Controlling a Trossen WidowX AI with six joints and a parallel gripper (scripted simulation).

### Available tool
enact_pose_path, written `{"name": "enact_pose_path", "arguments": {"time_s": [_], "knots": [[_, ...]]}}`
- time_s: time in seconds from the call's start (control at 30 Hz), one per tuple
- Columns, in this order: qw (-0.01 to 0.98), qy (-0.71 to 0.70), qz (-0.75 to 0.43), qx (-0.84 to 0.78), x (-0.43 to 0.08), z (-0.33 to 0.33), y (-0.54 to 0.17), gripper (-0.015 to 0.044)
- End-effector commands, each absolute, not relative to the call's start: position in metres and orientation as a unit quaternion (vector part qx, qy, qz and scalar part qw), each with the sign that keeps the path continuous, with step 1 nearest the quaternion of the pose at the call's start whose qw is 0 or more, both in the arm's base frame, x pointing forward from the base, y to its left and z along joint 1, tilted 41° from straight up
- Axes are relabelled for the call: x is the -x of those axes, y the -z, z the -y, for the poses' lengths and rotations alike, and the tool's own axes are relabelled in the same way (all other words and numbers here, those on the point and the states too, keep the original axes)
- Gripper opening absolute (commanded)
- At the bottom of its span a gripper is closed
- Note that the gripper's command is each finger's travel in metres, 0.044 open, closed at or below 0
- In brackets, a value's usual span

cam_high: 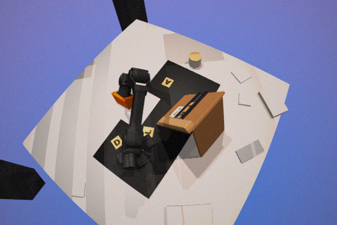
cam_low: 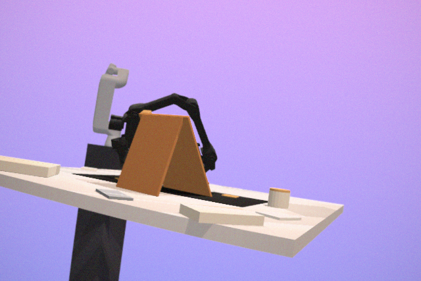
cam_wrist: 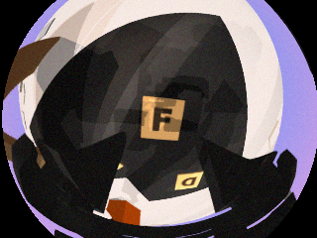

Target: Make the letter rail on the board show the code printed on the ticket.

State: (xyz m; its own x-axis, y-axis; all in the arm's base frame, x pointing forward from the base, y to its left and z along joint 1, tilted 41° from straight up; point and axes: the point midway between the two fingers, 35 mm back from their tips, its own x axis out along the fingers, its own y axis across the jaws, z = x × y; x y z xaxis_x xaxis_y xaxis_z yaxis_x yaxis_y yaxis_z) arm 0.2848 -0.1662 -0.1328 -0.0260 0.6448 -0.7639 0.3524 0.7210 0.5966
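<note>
My gripper [cam_wrist: 161, 139] is open and empty, pointing down over the F tile [cam_wrist: 162, 119], which lies between and just beyond the fingertips on the black mat [cam_high: 196, 79] [cam_wrist: 124, 64]. In the top view the arm hides the F tile. The D tile [cam_high: 116, 142] [cam_wrist: 188, 180] lies beside it. The L tile [cam_high: 148, 131] is partly behind the arm. The A tile [cam_high: 167, 81] [cam_low: 229, 195] lies on the mat's far part. The tilted brown board [cam_high: 208, 104] [cam_low: 152, 149] bears the dark rail [cam_high: 198, 96] holding T and R tiles. The white ticket [cam_high: 176, 111] reads FTR.
A round can [cam_high: 195, 59] [cam_low: 279, 197] stands beyond the mat. A grey slab [cam_high: 249, 150] [cam_low: 114, 193] and a pale block [cam_high: 271, 106] [cam_low: 231, 217] lie behind the board. An orange block [cam_high: 122, 99] [cam_wrist: 124, 211] is at the arm's base.
</note>
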Motion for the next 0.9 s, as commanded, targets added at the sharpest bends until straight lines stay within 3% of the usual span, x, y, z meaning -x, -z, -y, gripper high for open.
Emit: {"name": "enact_pose_path", "arguments": {"time_s": [0.0,0.87], "knots": [[0.599,-0.117,-0.708,-0.355,-0.285,0.169,0.136,0.0340],[0.599,-0.118,-0.708,-0.355,-0.285,0.144,0.162,0.0340]]}}
